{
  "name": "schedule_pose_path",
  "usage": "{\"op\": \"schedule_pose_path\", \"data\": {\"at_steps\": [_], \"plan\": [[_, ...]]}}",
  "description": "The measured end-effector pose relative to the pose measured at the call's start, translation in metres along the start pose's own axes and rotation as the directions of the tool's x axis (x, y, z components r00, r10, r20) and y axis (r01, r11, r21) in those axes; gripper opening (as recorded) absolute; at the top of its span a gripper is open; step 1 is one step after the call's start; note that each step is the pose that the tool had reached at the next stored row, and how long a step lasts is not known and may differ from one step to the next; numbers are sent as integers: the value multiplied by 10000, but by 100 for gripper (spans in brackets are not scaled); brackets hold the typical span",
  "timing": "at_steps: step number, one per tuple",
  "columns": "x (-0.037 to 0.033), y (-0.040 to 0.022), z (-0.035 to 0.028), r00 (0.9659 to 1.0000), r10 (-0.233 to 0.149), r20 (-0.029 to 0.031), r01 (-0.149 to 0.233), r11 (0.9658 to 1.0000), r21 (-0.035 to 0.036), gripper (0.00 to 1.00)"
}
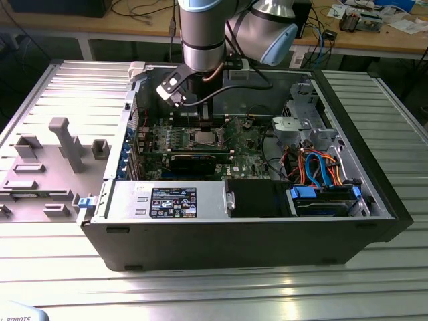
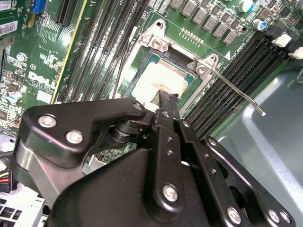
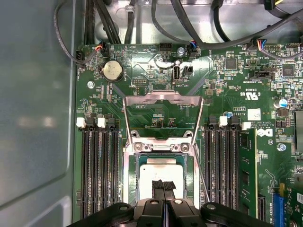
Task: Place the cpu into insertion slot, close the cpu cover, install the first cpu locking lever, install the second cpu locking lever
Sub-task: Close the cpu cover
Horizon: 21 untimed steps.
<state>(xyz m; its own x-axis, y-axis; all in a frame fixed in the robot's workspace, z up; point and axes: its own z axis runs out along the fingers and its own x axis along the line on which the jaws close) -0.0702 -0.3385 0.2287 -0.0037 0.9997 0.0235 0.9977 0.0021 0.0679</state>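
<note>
The small square silvery-grey cpu (image 3: 158, 169) lies seated in the insertion slot (image 3: 131, 175) of the green motherboard (image 3: 227, 94); the thin silvery metal cpu cover (image 3: 163, 101) stands swung open, clear of the chip; a thin wire locking lever (image 2: 236, 90) juts free beside the slot; the black gripper (image 3: 164, 185) hangs over the chip, fingers pressed together, nothing between them; in the exterior view, orange and blue cables (image 1: 321, 167) lie at four o'clock from the slot, a grey plastic fixture (image 1: 63, 144) at nine o'clock on the ribbed metal counter (image 1: 200, 287).
</note>
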Motion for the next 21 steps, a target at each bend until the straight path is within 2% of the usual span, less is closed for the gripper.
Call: {"op": "schedule_pose_path", "data": {"at_steps": [14,21], "plan": [[1,3,-38,10000,0,1,0,10000,1,11],[2,6,-91,10000,0,0,0,10000,0,11]]}}
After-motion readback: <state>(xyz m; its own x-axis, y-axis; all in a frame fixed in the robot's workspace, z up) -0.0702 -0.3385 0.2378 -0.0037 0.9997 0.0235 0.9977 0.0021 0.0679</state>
